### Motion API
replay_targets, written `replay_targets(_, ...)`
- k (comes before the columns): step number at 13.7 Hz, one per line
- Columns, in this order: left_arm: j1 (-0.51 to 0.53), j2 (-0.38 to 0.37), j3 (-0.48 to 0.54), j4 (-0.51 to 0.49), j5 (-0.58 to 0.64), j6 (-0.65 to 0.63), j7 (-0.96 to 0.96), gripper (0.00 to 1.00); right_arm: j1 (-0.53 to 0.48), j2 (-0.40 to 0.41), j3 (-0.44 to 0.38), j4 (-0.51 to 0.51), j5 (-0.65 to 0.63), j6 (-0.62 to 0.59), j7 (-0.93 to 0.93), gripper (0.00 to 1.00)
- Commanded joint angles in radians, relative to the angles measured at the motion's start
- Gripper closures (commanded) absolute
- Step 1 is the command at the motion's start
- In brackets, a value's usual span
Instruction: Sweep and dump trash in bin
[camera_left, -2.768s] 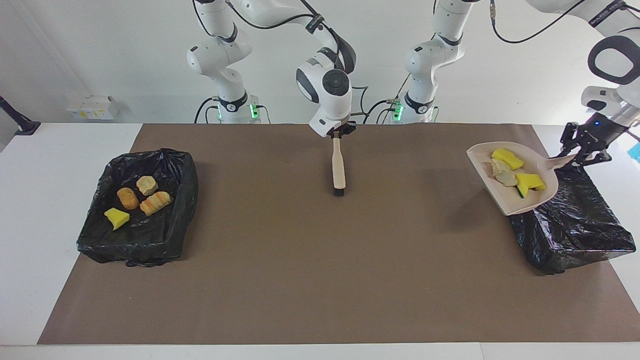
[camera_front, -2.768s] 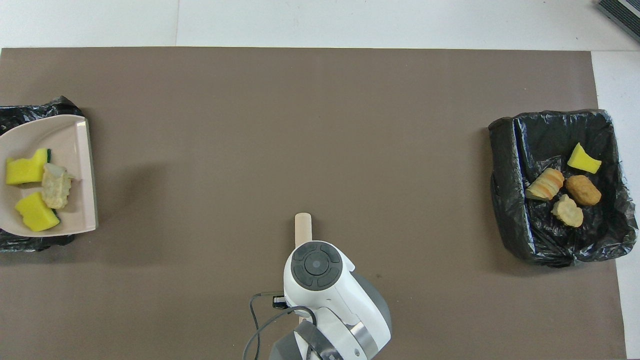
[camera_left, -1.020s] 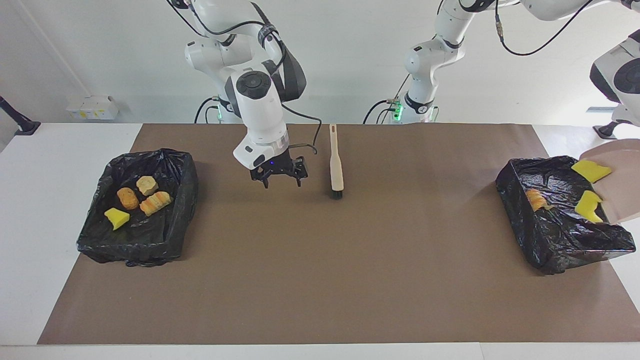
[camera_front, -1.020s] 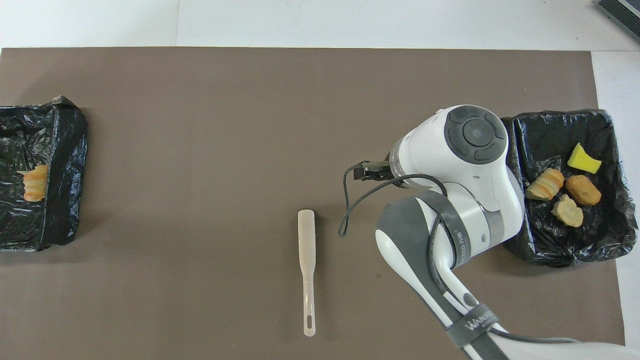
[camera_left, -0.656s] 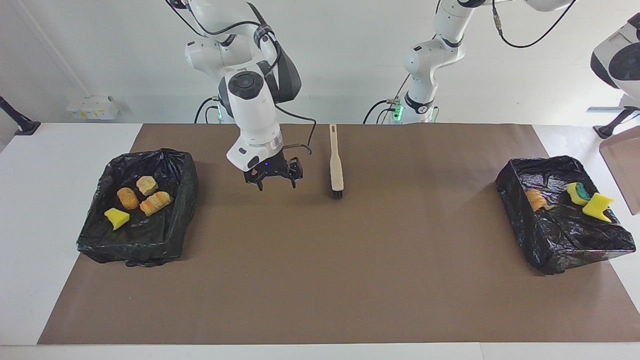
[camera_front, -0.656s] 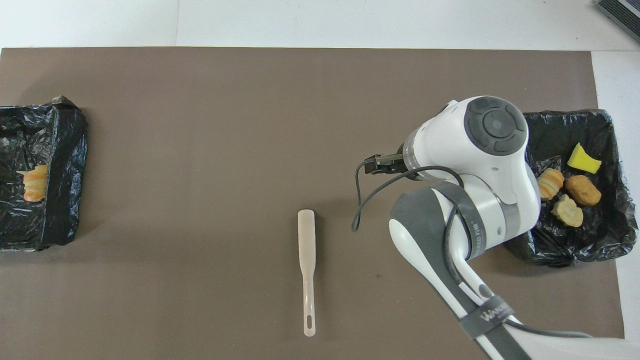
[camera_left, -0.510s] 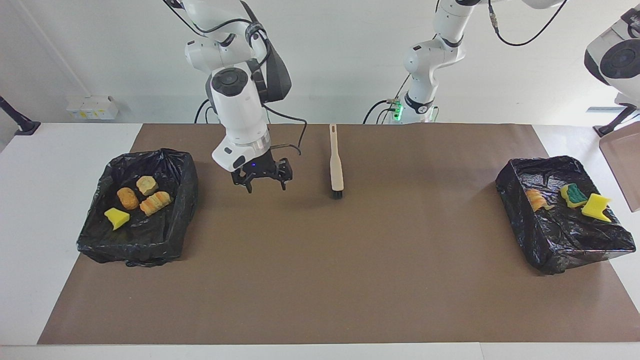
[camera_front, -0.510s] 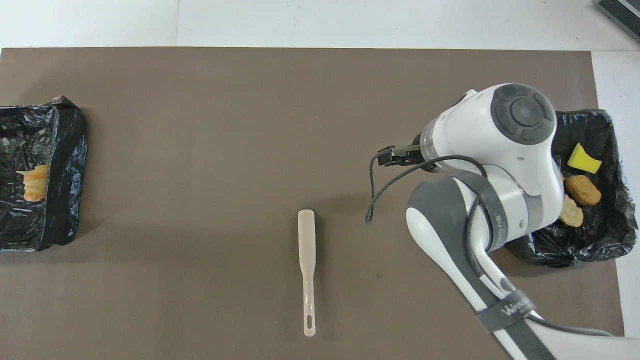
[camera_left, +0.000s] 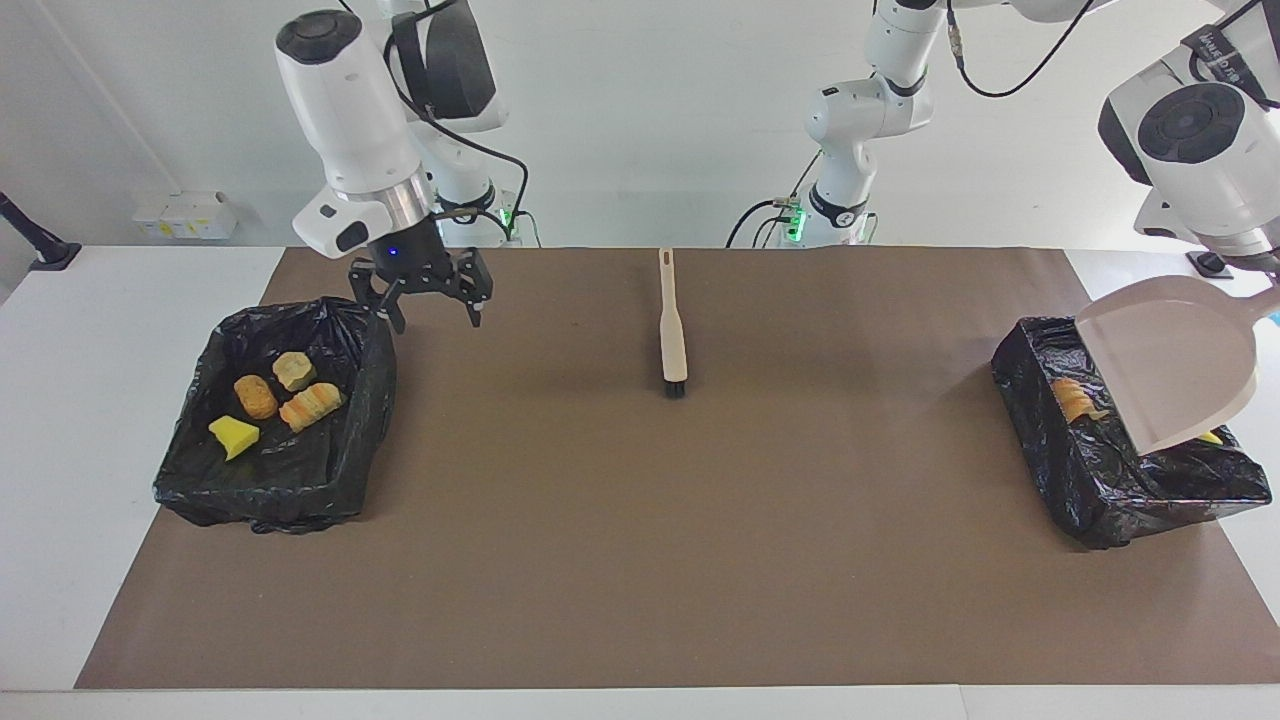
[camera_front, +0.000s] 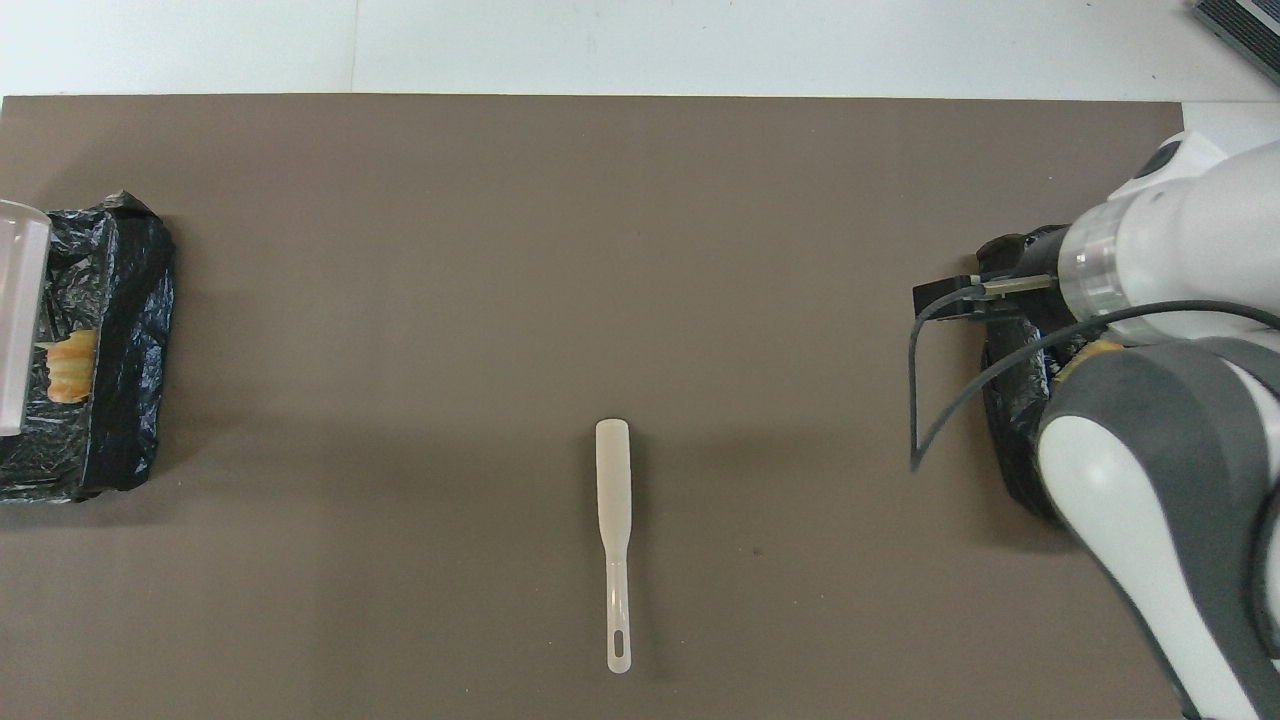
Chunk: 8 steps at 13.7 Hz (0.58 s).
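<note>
Two bins lined with crinkled black plastic hold the trash. Half a second ago the right gripper (camera_left: 428, 308) hung over the brown mat beside the brush (camera_left: 673, 318); now it is higher, over the rim of the bin (camera_left: 370, 400) at the right arm's end, fingers spread and empty. That bin holds three tan-orange lumps (camera_left: 290, 388) and a yellow sponge wedge (camera_left: 232, 436). The smooth beige dustpan (camera_left: 1170, 362) has swung in from the picture's edge, tilted over the other bin (camera_left: 1060, 450), where an orange lump (camera_left: 1073, 399) and a yellow scrap (camera_left: 1210, 437) show. The left gripper is out of view, closed. The slim brush lies flat mid-mat.
</note>
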Motion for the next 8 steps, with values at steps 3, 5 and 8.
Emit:
replay_targets(3, 0.023, -0.037, 0.016, -0.068, -0.341, 0.013, -0.135, 1.00, -0.035, -0.034, 0.006, 0.086, -0.138, -0.187, -0.070, 0.00)
replay_targets(5, 0.008, -0.037, 0.015, -0.108, -0.386, 0.020, -0.300, 1.00, -0.044, -0.051, -0.023, 0.115, -0.130, -0.235, -0.072, 0.00)
replay_targets(8, -0.036, -0.033, 0.015, -0.168, -0.484, 0.021, -0.575, 1.00, 0.059, -0.072, -0.166, 0.144, -0.115, -0.307, -0.072, 0.00)
